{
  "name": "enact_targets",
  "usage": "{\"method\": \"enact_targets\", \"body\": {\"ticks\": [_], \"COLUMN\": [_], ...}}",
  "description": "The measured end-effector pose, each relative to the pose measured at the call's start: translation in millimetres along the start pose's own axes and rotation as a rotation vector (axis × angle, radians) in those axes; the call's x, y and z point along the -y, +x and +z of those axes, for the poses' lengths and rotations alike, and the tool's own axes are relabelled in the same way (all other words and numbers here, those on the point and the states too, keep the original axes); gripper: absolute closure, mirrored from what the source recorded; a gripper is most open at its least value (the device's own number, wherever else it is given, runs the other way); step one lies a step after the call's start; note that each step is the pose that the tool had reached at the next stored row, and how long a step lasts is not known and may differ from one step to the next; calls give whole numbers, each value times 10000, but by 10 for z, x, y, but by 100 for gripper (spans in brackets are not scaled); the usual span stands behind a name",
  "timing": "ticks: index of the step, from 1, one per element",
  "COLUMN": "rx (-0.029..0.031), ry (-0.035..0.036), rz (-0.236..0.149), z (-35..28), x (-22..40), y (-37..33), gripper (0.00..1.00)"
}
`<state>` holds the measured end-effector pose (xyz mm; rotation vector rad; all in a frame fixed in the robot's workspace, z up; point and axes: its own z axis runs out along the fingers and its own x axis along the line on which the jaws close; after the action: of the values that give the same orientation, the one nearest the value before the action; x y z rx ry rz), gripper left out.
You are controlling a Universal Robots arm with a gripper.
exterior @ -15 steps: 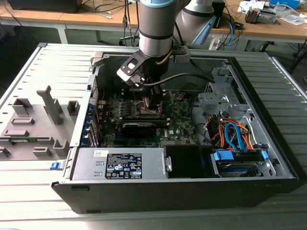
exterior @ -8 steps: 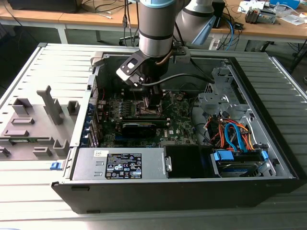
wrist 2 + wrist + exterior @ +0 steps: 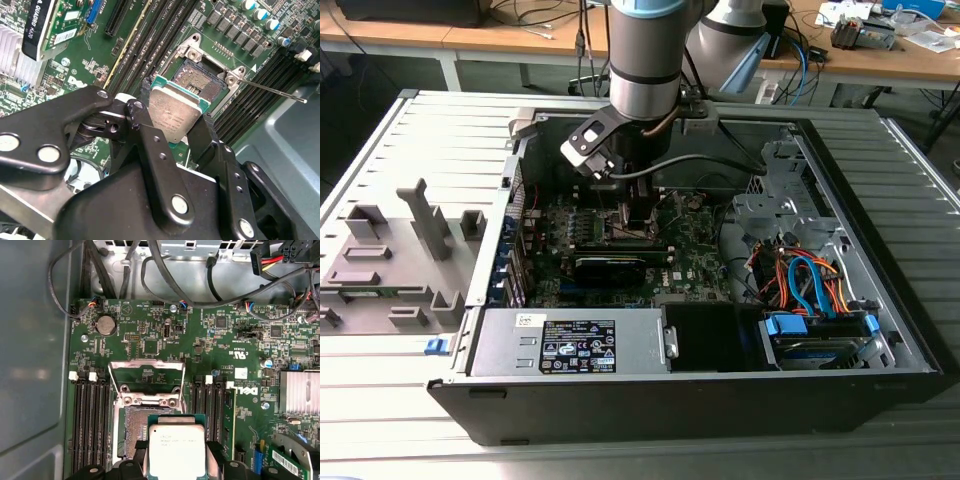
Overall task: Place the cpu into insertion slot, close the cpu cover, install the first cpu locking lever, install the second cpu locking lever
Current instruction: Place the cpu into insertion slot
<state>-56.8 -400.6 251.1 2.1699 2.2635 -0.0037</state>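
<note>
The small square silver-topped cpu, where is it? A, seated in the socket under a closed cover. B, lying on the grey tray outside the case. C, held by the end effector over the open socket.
C: the end effector grips the square silver-topped cpu over the open dark-centred insertion slot, its silvery frame-shaped cpu cover raised.

Silver-grey cylindrical arm (image 3: 645, 60), pale blue joint ring (image 3: 655, 6); black end effector (image 3: 175, 117), silver screws (image 3: 179, 202); grey cable (image 3: 705, 158).
</note>
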Motion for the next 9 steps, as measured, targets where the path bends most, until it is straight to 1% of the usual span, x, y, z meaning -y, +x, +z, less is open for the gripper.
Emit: {"method": "enact_targets", "body": {"ticks": [3, 5, 9], "rx": [-1, 0, -1], "ry": [0, 0, 0], "rz": [0, -1, 2], "z": [1, 72, 72], "x": [0, 0, 0], "y": [0, 2, 16], "gripper": [46, 46, 46]}}
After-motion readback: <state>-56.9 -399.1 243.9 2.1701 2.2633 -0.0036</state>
